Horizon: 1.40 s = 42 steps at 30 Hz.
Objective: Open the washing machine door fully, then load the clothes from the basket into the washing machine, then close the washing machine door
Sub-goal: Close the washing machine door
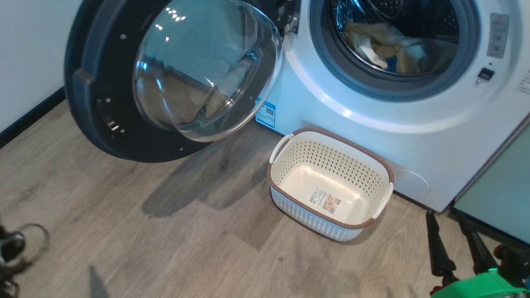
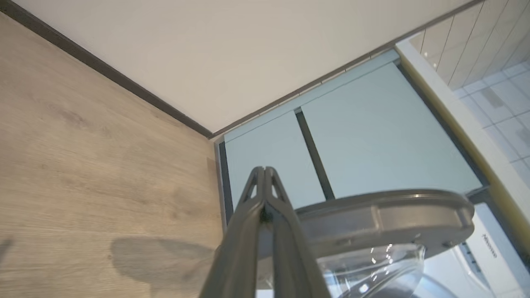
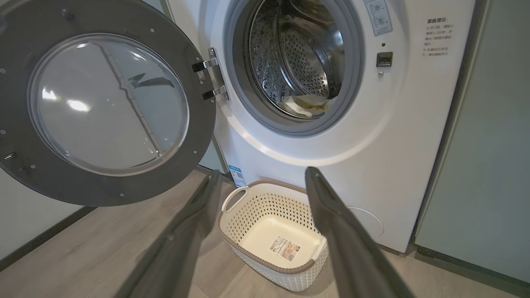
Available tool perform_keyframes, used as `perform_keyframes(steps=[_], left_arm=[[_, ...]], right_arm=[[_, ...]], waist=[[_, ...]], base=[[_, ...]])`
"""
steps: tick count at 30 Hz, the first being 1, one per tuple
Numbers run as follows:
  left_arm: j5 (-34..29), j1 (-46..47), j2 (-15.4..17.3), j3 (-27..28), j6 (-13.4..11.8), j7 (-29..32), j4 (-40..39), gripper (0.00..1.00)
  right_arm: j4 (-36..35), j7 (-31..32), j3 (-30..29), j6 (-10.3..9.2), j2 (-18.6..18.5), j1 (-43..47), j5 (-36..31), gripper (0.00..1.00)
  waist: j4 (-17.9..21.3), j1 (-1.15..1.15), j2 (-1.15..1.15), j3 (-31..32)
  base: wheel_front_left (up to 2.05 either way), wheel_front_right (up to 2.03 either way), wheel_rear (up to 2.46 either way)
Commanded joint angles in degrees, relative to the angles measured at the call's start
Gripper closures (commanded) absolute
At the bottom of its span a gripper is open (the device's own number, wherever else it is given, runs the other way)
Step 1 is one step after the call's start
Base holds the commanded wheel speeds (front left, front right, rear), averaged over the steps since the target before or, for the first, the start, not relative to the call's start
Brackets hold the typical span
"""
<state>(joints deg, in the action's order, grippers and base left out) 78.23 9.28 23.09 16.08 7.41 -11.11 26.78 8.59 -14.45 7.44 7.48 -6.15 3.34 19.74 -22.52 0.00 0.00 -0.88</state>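
- The head view looks down on the clothes [image 1: 385, 45], a pale yellow crumpled heap with a blue patch low in the drum. The right wrist view shows them as a small pale fold [image 3: 306, 105] behind the grey rubber ring [image 3: 238, 82].
- The right wrist view shows the perforated steel drum [image 3: 308, 62] and the metal hinge [image 3: 213, 78] more plainly.
- The left wrist view takes the washing machine door [image 2: 393, 215] edge-on, a flat grey rim with the clear bowl [image 2: 372, 265] bulging under it, against pale green cabinets [image 2: 372, 136] and a white wall [image 2: 207, 49].
- The left gripper [image 2: 263, 171] has its 2 fingers pressed together at the tips with nothing between them. They cross in front of the door rim, and I cannot tell whether they touch it.
- The right gripper [image 3: 263, 174] is spread wide and empty, to the right of the basket [image 3: 265, 207].
- The washing machine door [image 1: 103, 103] is a glossy black ring around smooth curved glass, swung wide to the left of the opening.
- The washing machine [image 1: 372, 136] is smooth white, with a small blue label [image 1: 266, 114] low on its front.
- The basket [image 1: 327, 161] is cream, perforated and brown-rimmed with 2 white handles. It stands on the floor just beside the machine's base, a label [image 1: 324, 200] on its bare bottom.
- Open wood-grain floor [image 1: 124, 231] lies below the door and left of the basket.
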Motion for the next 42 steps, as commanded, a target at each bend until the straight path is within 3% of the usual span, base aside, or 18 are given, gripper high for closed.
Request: perform_keyframes(steps=[1,7,14,25,32,42], left_arm=[[2.36,4.2,3.82,3.18,0.08,1.09,-0.46,1.0],[10.47,10.62,7.96,6.62,0.08,6.38,6.63,1.0],[14.88,19.75,12.68,7.52,0.08,13.74,16.89,1.0],[13.59,33.51,18.44,2.8,0.08,22.74,26.53,1.0],[11.25,38.95,19.18,-0.31,-0.59,24.16,29.75,1.0],[8.06,44.2,17.55,-4.83,-0.56,26.21,32.22,1.0]], right_arm=[[-1.89,-0.55,0.93,0.01,-1.68,-1.27,0.01,0.0],[-2.12,-0.55,1.01,0.01,-3.04,-1.74,-0.07,0.0],[-2.35,-0.55,1.25,0.01,-4.41,-2.6,-0.06,0.0],[-3.23,-0.55,1.42,0.01,-6.96,-4.65,-0.26,0.0],[-3.66,-0.55,1.66,0.01,-7.92,-5.78,-0.3,0.0],[-3.56,-0.55,1.84,0.01,-8.33,-6.09,-0.34,0.0]], waist=[[0.76,0.0,0.0,-0.81],[2.41,0.0,0.0,-2.54],[4.42,0.0,0.0,-4.39],[7.23,0.0,0.0,-9.59],[8.1,0.0,0.0,-11.97],[8.57,0.0,0.0,-12.43]], base=[[0.0,0.0,0.0],[0.0,0.0,0.0],[0.0,0.0,0.0],[0.0,0.0,0.0],[0.0,0.0,0.0],[0.0,0.0,0.0]])
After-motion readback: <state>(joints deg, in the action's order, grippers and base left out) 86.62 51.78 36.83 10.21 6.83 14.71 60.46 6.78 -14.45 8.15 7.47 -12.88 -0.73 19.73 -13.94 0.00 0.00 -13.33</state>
